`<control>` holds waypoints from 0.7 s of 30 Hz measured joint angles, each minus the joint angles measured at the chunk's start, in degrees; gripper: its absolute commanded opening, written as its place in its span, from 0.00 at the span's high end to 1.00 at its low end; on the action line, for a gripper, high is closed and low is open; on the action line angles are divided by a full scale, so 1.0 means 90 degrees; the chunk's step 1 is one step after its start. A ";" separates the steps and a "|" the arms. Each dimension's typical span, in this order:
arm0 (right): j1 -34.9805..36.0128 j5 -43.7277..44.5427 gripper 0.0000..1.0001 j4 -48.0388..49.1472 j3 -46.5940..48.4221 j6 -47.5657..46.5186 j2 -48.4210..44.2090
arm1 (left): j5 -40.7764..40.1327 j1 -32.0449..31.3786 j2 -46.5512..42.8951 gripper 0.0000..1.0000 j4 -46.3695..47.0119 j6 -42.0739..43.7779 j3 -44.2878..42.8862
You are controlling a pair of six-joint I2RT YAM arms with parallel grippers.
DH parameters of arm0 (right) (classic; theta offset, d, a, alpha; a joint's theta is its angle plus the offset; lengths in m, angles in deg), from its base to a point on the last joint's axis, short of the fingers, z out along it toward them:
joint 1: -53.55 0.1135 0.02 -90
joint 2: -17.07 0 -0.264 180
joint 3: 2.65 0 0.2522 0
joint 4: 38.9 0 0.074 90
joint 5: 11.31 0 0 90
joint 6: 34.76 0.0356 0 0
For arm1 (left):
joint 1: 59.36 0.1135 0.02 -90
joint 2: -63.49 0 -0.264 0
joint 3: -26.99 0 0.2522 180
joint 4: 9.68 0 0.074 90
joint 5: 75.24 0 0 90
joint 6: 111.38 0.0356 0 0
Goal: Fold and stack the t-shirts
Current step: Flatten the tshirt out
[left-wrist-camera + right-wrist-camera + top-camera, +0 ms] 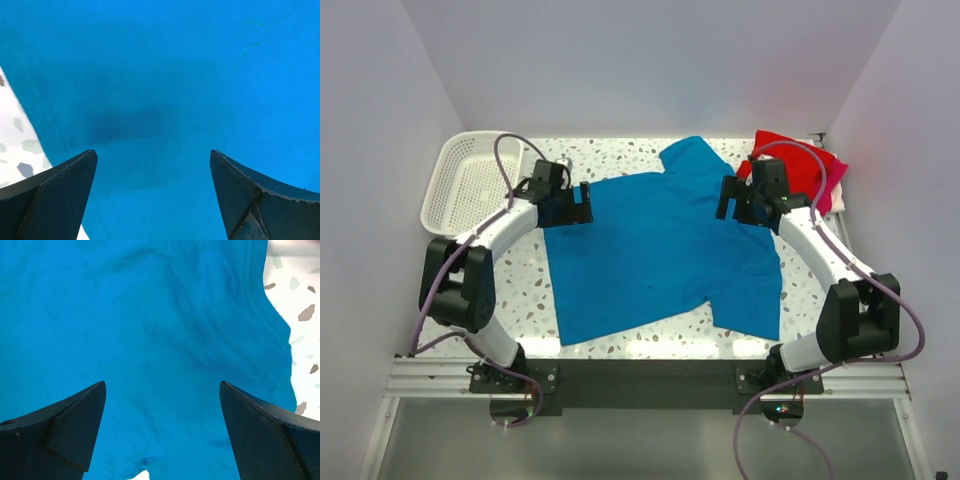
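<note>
One blue t-shirt [655, 255] spread, unfolded; red t-shirt [800, 165] piled at 1 o'clock; left gripper [152, 155], right gripper [162, 385] agape, empty.

A white plastic mesh basket [470, 180] is being supported at the upper left of the frame by a white speckled table [525, 290]. The table is being enclosed on three sides by plain pale walls [650, 60] and is being bordered along its lower edge by a metal rail [430, 378].
</note>
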 measured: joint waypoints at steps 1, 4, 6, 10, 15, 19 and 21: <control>0.0000 -0.0010 0.01 0.0010 -0.0078 0.0017 0.0000 | 0.0053 0.0000 0.0027 0.00 0.0032 -0.0034 0.0041; 0.0000 -0.0041 0.01 0.0143 -0.0291 0.0046 -0.0002 | 0.0153 0.0000 0.0189 0.00 0.0240 -0.0053 0.0136; 0.0000 -0.0068 0.01 0.0238 -0.0447 0.0058 0.0019 | 0.0180 0.0000 0.0323 0.00 0.0384 -0.0053 0.0216; 0.0000 -0.0141 0.02 0.0398 -0.0537 0.0061 0.0369 | 0.0160 0.0000 0.0631 0.00 0.0505 -0.0044 0.0338; 0.0002 -0.0192 0.02 0.0481 -0.0537 0.0061 0.1018 | 0.0073 0.0049 0.0857 0.00 0.0695 0.0010 0.0418; 0.0066 -0.0214 0.02 0.0534 -0.0537 0.0058 0.1280 | -0.0172 0.0146 0.0974 0.00 0.0848 0.0036 0.0367; 0.0109 -0.0216 0.02 0.0573 -0.0537 0.0058 0.1370 | -0.0245 0.0228 0.1035 0.00 0.0993 0.0126 0.0350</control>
